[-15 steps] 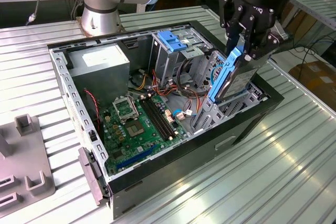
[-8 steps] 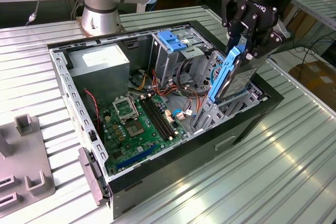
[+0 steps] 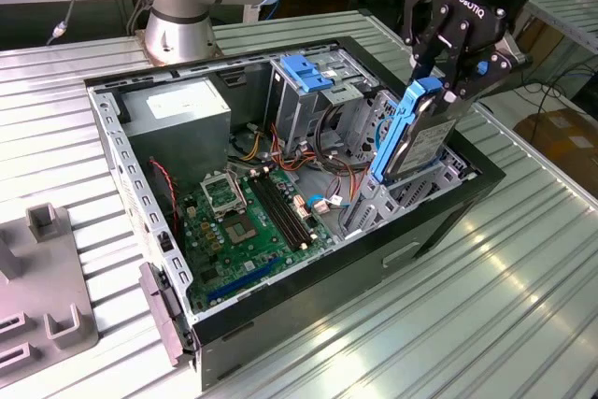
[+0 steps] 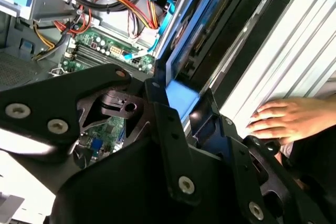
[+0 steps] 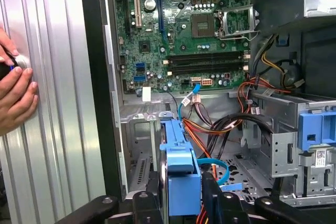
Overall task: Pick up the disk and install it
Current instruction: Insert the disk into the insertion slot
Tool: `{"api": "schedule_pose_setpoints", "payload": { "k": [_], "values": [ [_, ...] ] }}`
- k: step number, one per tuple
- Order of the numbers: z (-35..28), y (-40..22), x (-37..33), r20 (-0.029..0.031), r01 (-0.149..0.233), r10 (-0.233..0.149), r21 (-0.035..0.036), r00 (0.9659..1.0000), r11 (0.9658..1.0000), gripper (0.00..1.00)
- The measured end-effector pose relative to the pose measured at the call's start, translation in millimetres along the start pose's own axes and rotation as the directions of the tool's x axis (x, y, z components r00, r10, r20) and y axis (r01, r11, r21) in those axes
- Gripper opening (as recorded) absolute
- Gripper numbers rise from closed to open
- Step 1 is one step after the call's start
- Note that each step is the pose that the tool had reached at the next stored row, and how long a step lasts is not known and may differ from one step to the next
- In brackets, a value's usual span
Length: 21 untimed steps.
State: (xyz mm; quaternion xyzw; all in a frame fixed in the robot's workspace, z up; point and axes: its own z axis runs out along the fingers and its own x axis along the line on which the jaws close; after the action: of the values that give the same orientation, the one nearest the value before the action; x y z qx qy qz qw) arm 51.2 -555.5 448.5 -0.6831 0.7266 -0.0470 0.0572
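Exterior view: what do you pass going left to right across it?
grey fixture block → power supply → blue latch → disk, clamped in the jaws of the gripper → cardboard box

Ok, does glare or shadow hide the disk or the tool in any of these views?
Exterior view: glare streaks the table, yet the disk held in the tool reads clearly. Second wrist view: the tool's dark body sits in shadow against a washed-out table. First wrist view: even light, the disk's blue rail plainly lit.
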Motion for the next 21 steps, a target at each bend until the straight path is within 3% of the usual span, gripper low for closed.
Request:
{"api": "schedule_pose_setpoints", "payload": {
  "k": [2, 3, 8, 10, 13, 16, 17, 21],
  "values": [
    [0.0, 0.0, 0.1, -0.0001, 0.0, 0.0, -0.0001, 1.0, 1.0, 0.43],
    [0.0, 0.0, 0.1, 0.0, 0.0, 0.0, -0.0001, 1.0, 1.0, 0.36],
    [-1.6, -2.0, -0.1, 0.0003, 0.0, 0.0, -0.0023, 1.0, 1.0, 0.36],
    [-6.4, -4.5, -0.2, -0.0005, 0.0, 0.0, -0.0159, 1.0, 0.9999, 0.36],
    [-6.6, -7.3, -0.4, -0.0023, 0.0, 0.0, -0.0356, 1.0, 0.9994, 0.36],
    [-5.9, -11.6, 0.0, -0.0052, -0.001, 0.001, -0.086, 1.0, 0.9963, 0.36],
    [-5.8, -11.9, 0.2, -0.0053, 0.0, -0.001, -0.0915, 1.0, 0.9958, 0.36],
    [-5.7, -12.5, 0.7, -0.0044, 0.008, -0.008, -0.0925, 1.0, 0.9957, 0.36]
  ]
}}
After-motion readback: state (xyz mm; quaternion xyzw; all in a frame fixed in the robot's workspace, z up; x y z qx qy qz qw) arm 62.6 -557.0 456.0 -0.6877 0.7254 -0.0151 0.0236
